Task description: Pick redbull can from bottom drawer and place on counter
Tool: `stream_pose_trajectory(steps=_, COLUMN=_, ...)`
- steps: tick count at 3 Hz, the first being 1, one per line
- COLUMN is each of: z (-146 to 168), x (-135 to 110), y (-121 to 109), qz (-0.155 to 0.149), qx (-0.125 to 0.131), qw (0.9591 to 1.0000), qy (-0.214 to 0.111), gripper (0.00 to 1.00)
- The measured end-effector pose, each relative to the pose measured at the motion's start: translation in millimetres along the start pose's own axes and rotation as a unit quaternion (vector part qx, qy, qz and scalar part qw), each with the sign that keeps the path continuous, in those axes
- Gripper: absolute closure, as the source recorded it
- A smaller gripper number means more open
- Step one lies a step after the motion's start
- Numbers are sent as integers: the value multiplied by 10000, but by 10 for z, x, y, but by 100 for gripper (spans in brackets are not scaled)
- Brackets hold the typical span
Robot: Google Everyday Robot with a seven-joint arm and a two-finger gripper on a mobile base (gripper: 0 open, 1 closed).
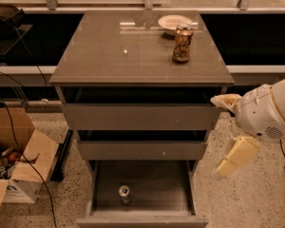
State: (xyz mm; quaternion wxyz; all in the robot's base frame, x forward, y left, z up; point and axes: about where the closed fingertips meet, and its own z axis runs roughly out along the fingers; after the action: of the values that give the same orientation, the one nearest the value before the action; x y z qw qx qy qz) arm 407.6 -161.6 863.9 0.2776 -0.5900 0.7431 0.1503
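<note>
The redbull can (124,193) stands upright on the floor of the bottom drawer (99,184), which is pulled open; its silver top faces up. The counter (128,56) is the glossy grey-brown top of the cabinet. My gripper (229,133) hangs in the air to the right of the cabinet, level with the middle drawer. Its two cream fingers (238,156) are spread apart and hold nothing. It is well above and to the right of the can.
A gold-brown patterned can (182,43) and a white plate (173,22) stand at the counter's back right. The two upper drawers (137,117) are slightly out. An open cardboard box (19,163) and cables (38,184) lie on the floor at left.
</note>
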Motion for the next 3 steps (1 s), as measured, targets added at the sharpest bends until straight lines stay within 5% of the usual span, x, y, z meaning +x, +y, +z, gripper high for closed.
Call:
stream_pose_trajectory(steps=1, z=243, x=88, y=71, qz=118, qx=-213, qw=9996, qy=136, gripper=0)
stream_pose_trajectory(steps=3, z=1090, x=332, y=286, qz=393, qx=-552, qw=9968, qy=-412, gripper=0)
